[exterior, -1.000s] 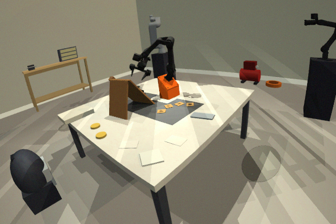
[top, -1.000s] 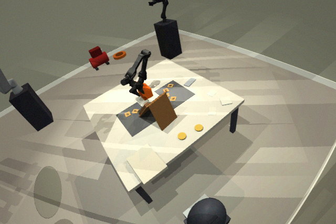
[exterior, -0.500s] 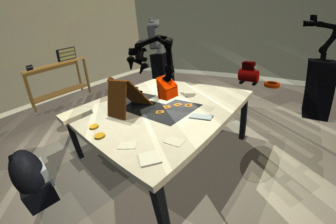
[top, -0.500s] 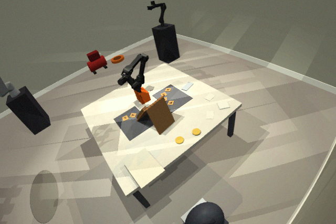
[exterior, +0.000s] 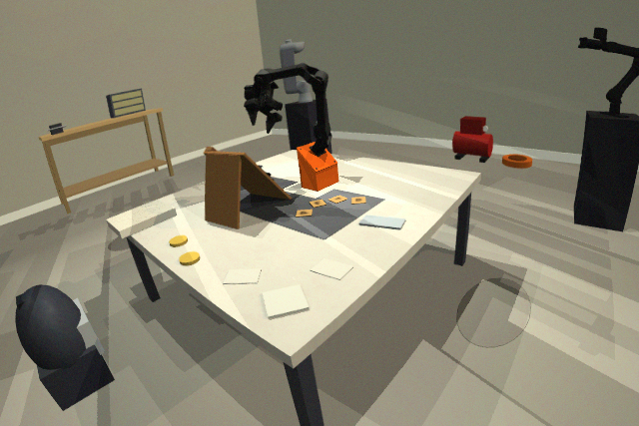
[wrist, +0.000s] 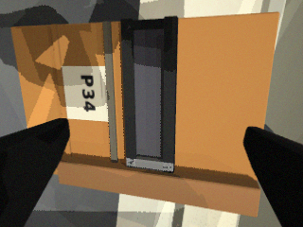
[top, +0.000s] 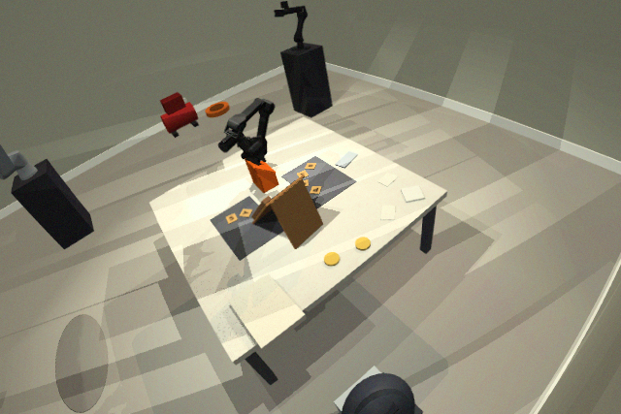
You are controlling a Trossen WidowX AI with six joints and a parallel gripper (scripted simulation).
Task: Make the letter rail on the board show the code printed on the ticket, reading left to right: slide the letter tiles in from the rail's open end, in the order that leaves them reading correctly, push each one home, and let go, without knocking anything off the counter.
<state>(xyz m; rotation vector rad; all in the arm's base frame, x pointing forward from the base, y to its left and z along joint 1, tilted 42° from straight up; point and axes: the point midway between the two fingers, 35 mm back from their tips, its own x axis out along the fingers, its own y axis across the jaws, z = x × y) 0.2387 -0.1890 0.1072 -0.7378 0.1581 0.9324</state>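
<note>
The wooden board (top: 298, 213) (exterior: 222, 189) (wrist: 222, 95) stands tilted on the table. Its dark rail (wrist: 169, 95) holds no visible tile; a pale grey strip crosses the rail's lower end in the wrist view. The white ticket (wrist: 73, 95) beside the rail reads P34, turned sideways. My gripper (exterior: 261, 127) (wrist: 157, 130) is open and empty, above the board, its fingers on either side of the rail in the wrist view. Orange letter tiles lie flat: two on the left, one tile (top: 231, 218) and another (top: 245, 212), and several on the right, including one tile (top: 315, 190) (exterior: 304, 213). Their letters are unreadable.
Dark mats lie under the tiles, one left (top: 241, 243) and one right (top: 341, 181) (exterior: 324, 227). The orange arm base (top: 261, 176) (exterior: 319, 176) stands behind the board. Two yellow discs, including one disc (top: 331, 258), a pale blue slab (top: 346, 159) (exterior: 382, 221) and pale flat pieces lie around.
</note>
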